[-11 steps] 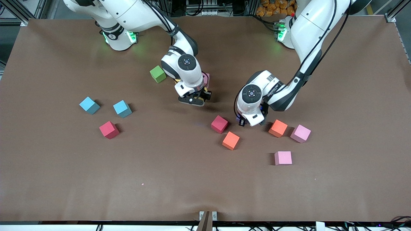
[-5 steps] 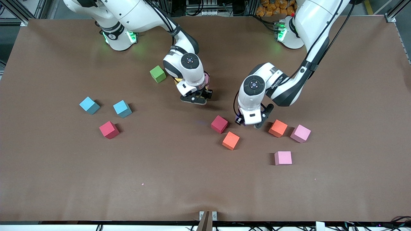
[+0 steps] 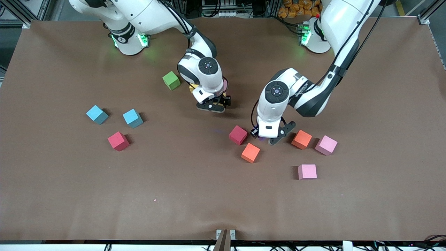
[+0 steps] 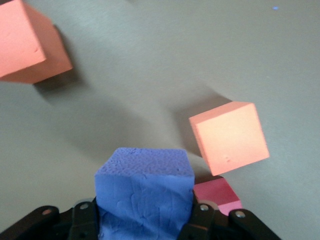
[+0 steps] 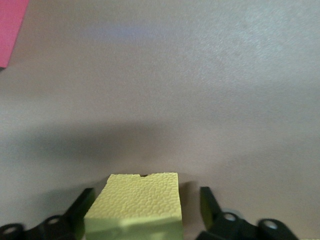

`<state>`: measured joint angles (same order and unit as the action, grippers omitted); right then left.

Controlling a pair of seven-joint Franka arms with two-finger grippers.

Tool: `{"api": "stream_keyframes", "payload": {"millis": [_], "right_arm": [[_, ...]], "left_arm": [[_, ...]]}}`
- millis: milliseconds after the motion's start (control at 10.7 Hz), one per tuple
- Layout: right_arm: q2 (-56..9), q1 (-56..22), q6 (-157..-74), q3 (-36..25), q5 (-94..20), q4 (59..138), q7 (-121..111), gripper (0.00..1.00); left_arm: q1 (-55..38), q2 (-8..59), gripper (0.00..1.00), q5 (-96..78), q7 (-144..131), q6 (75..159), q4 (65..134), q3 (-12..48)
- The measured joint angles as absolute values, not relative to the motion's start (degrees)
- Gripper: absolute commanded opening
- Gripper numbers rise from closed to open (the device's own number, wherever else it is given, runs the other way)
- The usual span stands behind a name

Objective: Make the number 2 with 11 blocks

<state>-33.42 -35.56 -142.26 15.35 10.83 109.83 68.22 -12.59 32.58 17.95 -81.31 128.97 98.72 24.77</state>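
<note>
Two tools, one gripping a block
Left tool point(image 4: 145, 227) clamps a purple block point(image 4: 145, 192); right tool point(image 5: 142, 220) is open around a yellow block point(image 5: 135, 205); at least twelve blocks lie on the table point(image 3: 69, 191).

Matte, pebbly foam blue block point(image 4: 144, 192) and yellow block point(image 5: 135, 207), smooth, seemingly paper-covered brown table point(image 3: 209, 195)
</note>
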Motion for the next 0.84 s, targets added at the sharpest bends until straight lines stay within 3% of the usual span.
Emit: {"api": "stream_keyframes", "payload": {"millis": [561,841], "right_arm": [[-22.05,-31.86,-127.63,15.26,10.91,109.08,56.68,1.00],[-13.43,-24.42,-125.55,15.16,10.91,118.14,37.52,1.00]], "left_arm": [[-14.27,37.01,0.10,17.94,-68.60,128.94,91.87,24.98],[-18.16,39.57,0.10,17.94,-64.32,126.53,87.15,25.01]]}}
